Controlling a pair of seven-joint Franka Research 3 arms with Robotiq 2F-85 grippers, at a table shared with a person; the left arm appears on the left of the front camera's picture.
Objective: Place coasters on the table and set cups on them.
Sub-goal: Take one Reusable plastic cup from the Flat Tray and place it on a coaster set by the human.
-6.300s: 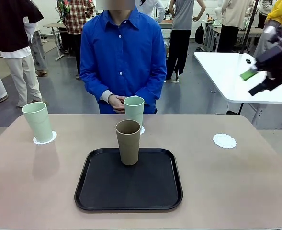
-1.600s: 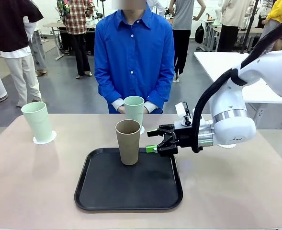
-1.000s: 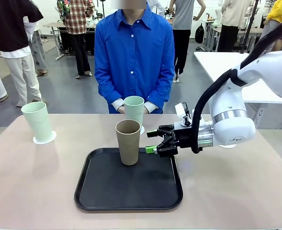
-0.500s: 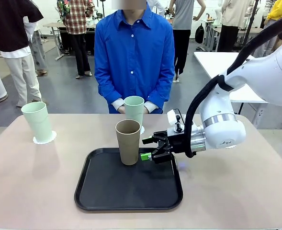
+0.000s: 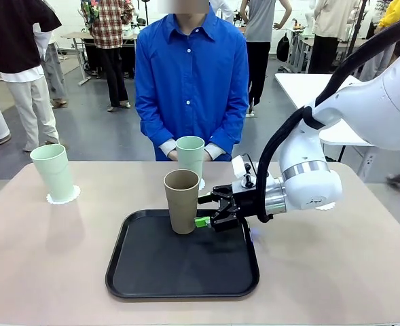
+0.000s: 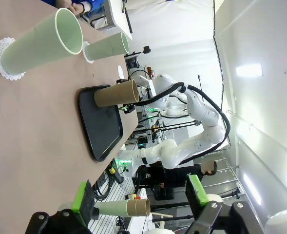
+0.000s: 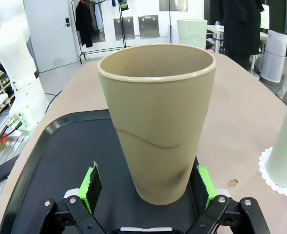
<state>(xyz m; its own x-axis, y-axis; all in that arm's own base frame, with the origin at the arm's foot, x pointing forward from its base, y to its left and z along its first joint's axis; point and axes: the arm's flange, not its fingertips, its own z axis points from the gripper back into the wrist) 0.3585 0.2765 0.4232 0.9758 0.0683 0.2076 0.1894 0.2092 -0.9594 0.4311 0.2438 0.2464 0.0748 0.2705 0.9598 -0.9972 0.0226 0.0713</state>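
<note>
Progress: over the last second the right gripper (image 5: pixel 206 212) has slid in from 3 o'clock, and its open jaws now bracket the lower half of the brown cup (image 5: pixel 182 202). In the wrist view the green pads (image 7: pixel 90 183) sit either side of the cup, near it but apparently not yet pressing. The cup stands upright on the tray (image 5: pixel 182 277), toward its 12 o'clock edge. That reads as the approach nearly finished, with closing and lifting next.

Two mint cups are already on coasters: one at the table's (image 5: pixel 335 272) 9 o'clock (image 5: pixel 53 172), one at 12 o'clock (image 5: pixel 190 157) just before the person. A third coaster, at 3 o'clock, is mostly hidden behind the arm. It is likely the brown cup's spot.

The left gripper (image 6: pixel 141 202) is open and empty, well away.
</note>
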